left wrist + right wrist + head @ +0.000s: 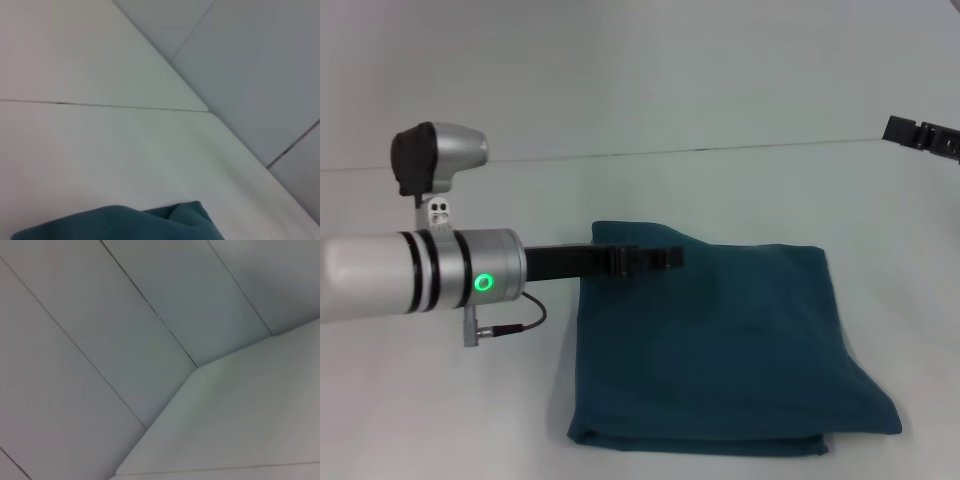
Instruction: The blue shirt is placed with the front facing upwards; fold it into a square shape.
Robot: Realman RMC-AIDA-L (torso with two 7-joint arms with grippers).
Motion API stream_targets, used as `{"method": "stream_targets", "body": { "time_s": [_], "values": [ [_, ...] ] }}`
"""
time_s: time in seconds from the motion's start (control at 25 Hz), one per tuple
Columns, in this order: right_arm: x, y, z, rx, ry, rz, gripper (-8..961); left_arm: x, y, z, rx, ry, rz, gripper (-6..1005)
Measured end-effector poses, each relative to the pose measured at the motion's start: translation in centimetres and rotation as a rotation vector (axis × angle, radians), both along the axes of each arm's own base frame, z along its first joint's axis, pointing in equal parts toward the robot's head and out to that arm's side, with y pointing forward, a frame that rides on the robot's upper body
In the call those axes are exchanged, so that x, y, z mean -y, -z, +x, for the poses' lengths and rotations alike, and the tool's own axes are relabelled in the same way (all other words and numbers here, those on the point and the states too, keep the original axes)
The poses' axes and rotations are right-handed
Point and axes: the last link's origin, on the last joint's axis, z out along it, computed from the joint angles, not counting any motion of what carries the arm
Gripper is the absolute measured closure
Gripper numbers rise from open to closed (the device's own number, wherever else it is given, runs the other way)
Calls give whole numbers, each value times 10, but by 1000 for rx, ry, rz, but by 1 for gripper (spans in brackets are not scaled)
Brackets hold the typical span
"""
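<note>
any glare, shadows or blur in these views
Head view: even, soft light with no glare; the left gripper casts a faint shadow on the folded blue shirt, and the near arm looks slightly soft. Left wrist view: the shirt's edge at the frame's bottom is blurred, and the table is evenly lit. Right wrist view: only pale surfaces, flat light, no hard shadows.

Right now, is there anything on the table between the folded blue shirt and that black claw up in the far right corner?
Nothing. In the head view, only bare white table lies between the blue shirt and the right claw, parked at the edge.
</note>
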Motion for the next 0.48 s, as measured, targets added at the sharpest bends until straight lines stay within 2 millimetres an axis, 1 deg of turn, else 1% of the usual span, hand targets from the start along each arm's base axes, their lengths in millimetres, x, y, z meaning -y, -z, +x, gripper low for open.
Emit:
{"method": "stream_targets", "body": {
  "time_s": [0.2,0.32,0.48],
  "values": [
    [-2,-4,-4,26,-27,19,56,-2,12,7,4,-10,0,186],
    [-2,0,-6,32,-46,27,56,-4,21,12,7,-3,15,186],
    [-3,8,-10,37,-68,36,56,-8,29,12,-12,-15,54,186]
  ]
}}
